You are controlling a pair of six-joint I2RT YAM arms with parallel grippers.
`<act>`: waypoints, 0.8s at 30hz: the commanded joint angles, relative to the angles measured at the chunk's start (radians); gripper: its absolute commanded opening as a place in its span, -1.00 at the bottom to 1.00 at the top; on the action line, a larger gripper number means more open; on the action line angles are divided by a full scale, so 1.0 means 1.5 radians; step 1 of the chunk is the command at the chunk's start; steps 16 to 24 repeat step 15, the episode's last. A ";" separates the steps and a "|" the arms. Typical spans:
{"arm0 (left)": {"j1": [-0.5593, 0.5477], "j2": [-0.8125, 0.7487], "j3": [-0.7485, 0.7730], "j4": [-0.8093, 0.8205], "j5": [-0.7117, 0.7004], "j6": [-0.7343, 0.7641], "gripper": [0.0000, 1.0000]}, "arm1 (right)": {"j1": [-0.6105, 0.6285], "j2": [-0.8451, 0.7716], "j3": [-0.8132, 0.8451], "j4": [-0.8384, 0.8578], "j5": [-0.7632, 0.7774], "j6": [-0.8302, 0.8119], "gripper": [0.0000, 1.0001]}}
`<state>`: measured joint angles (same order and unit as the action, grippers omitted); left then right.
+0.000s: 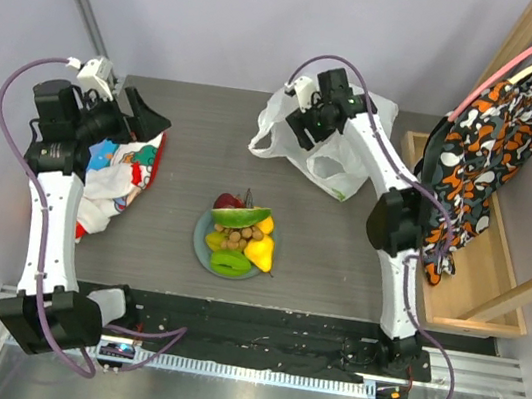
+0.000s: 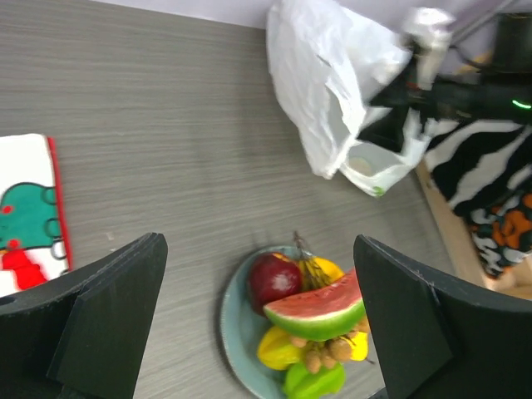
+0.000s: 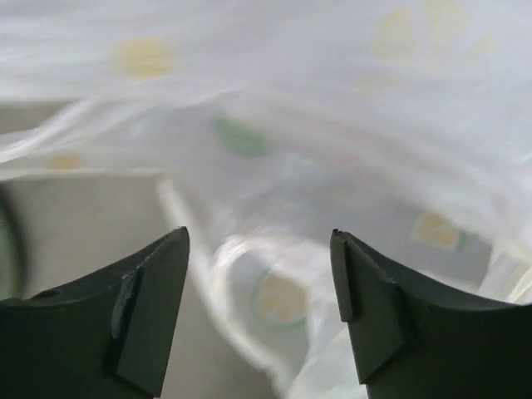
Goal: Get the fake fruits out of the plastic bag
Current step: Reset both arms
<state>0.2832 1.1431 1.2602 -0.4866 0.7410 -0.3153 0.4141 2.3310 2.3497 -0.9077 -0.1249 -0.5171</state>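
Glossy plastic fake fruits [image 1: 238, 236], watermelon slice uppermost, heaped on a round grey-blue plate [image 1: 201, 240] at the middle of the grey table [image 1: 192, 157]. Crinkly translucent white plastic bag [image 1: 275, 130] at the far edge; right gripper [image 3: 258, 237] spread open over it. Left gripper [image 2: 258, 241] spread wide, empty.

I see the small shiny plastic fruits [image 1: 238, 236] piled close together on a round blue-grey plate [image 1: 198, 237] near the middle of the table [image 1: 169, 235]. A dark red apple [image 2: 275, 278] sits at the far edge. A watermelon slice [image 2: 320, 306] lies across the top. Yellow pieces [image 1: 260, 252], a green piece [image 1: 229, 262] and a tan bunch of little balls [image 1: 239, 239] fill the rest. The thin white see-through plastic bag [image 1: 277, 130] sits crumpled at the far side, well apart from the fruits, with small yellow and green round prints on it.
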 commanded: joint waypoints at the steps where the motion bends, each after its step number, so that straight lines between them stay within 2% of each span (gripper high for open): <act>1: -0.002 -0.037 -0.001 -0.016 -0.061 0.070 0.99 | 0.048 -0.275 -0.222 0.113 -0.034 0.131 0.99; 6: -0.008 -0.026 -0.006 -0.003 -0.117 0.070 0.99 | 0.052 -0.499 -0.468 0.114 0.047 0.224 0.99; 8: -0.009 -0.019 -0.006 -0.001 -0.130 0.068 1.00 | 0.053 -0.566 -0.532 0.131 0.120 0.261 0.99; 12: -0.009 -0.006 -0.012 0.009 -0.148 0.064 1.00 | 0.053 -0.688 -0.636 0.115 0.191 0.280 0.99; 15: -0.010 0.016 -0.012 0.008 -0.161 0.067 0.99 | 0.052 -0.707 -0.667 0.104 0.202 0.270 0.99; 24: -0.010 0.016 -0.012 0.008 -0.161 0.067 0.99 | 0.052 -0.707 -0.667 0.104 0.202 0.270 0.99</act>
